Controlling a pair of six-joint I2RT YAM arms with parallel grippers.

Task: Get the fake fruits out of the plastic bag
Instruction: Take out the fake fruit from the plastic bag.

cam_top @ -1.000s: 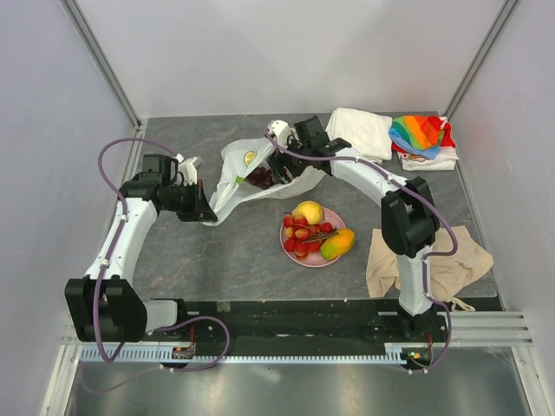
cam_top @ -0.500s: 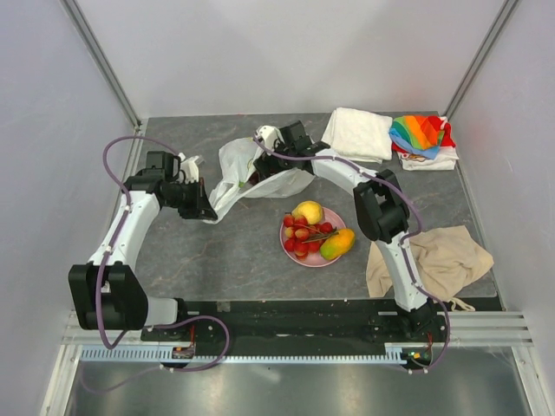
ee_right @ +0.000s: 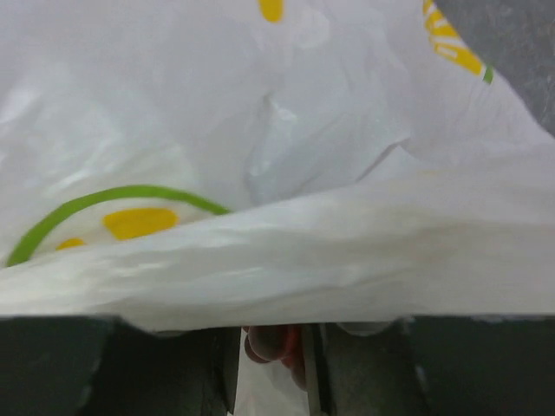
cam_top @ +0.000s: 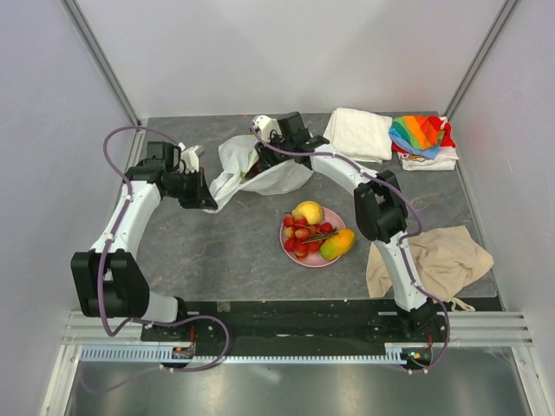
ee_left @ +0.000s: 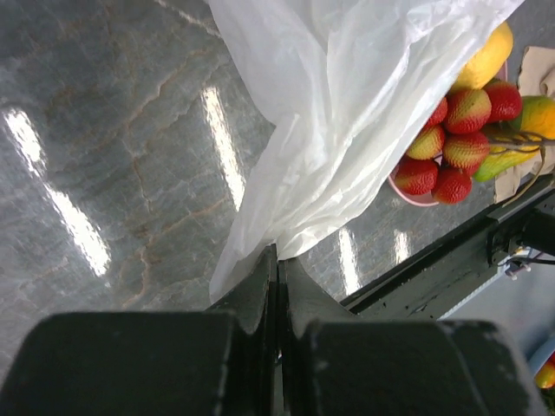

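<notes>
The plastic bag [cam_top: 264,173] lies crumpled at the back middle of the table. My left gripper [cam_top: 205,199] is shut on its left edge; in the left wrist view the jaws [ee_left: 277,257] pinch the thin white film [ee_left: 329,130]. My right gripper [cam_top: 252,166] reaches into the bag's mouth. In the right wrist view the bag [ee_right: 286,173] covers the fingers, and a dark purple-red grape bunch [ee_right: 276,342] sits gripped between them. A pink plate [cam_top: 310,263] holds the lemon [cam_top: 308,211], the red cluster [cam_top: 302,236] and the mango [cam_top: 338,243]. The small orange is out of view.
A folded white cloth [cam_top: 360,130] and a rainbow cloth [cam_top: 419,134] lie at the back right. A beige cloth [cam_top: 438,260] lies by the right arm's base. Grey walls close in the table on three sides. The plate of fruit also shows in the left wrist view [ee_left: 416,199].
My right gripper has pushed left, deeper into the bag, and the bag has folded over it. My left gripper has drawn the bag's edge slightly back.
</notes>
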